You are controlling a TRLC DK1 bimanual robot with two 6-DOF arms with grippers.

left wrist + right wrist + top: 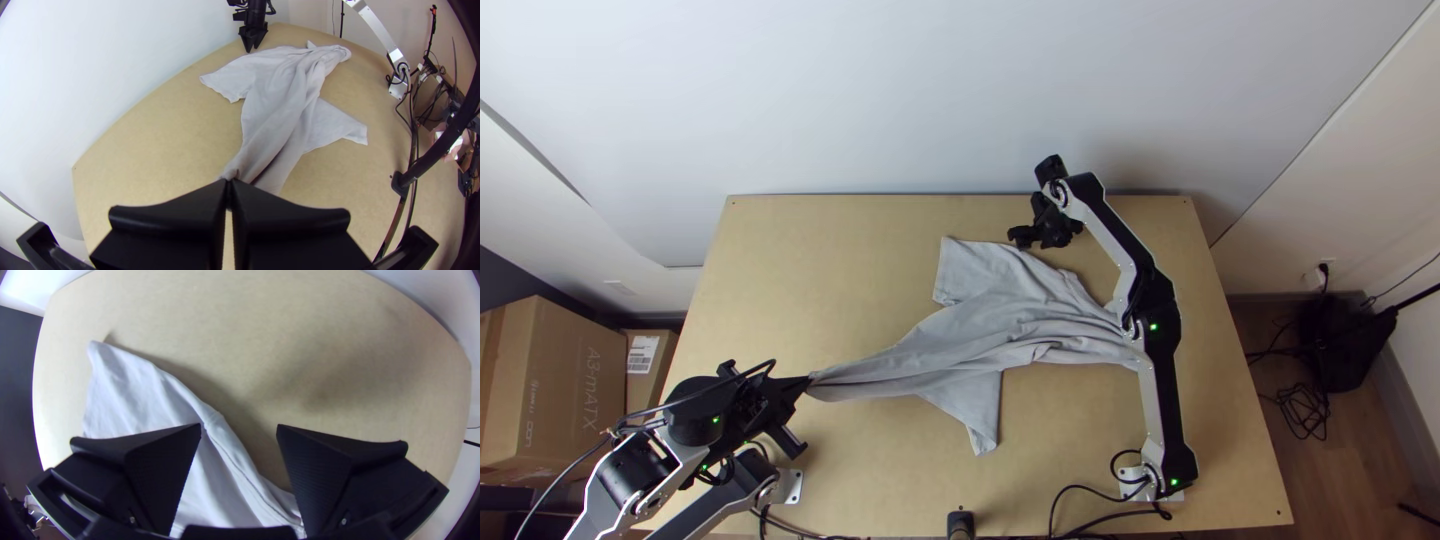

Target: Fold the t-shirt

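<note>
Stretching across the middle of the light wooden table [810, 280], the grey t-shirt [1020, 320] lay bunched lengthwise, its sleeves [962, 270] spread. Toward the near left corner, the left hand [803, 383] was clamped on its gathered end. Near the far edge, the right hand [1042, 237] stood with fingers apart over the shirt's border.

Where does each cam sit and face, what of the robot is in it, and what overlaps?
Top view: fixed high over the near edge of the table, steeply down; left arm and right arm show.
Left wrist view: on the left arm's wrist, looking along the t-shirt toward the right arm; shows left gripper, right gripper farther off.
Right wrist view: on the right arm's wrist, down at table and t-shirt; shows its own gripper, open.
Top and left wrist views share both grippers and both sleeves.
</note>
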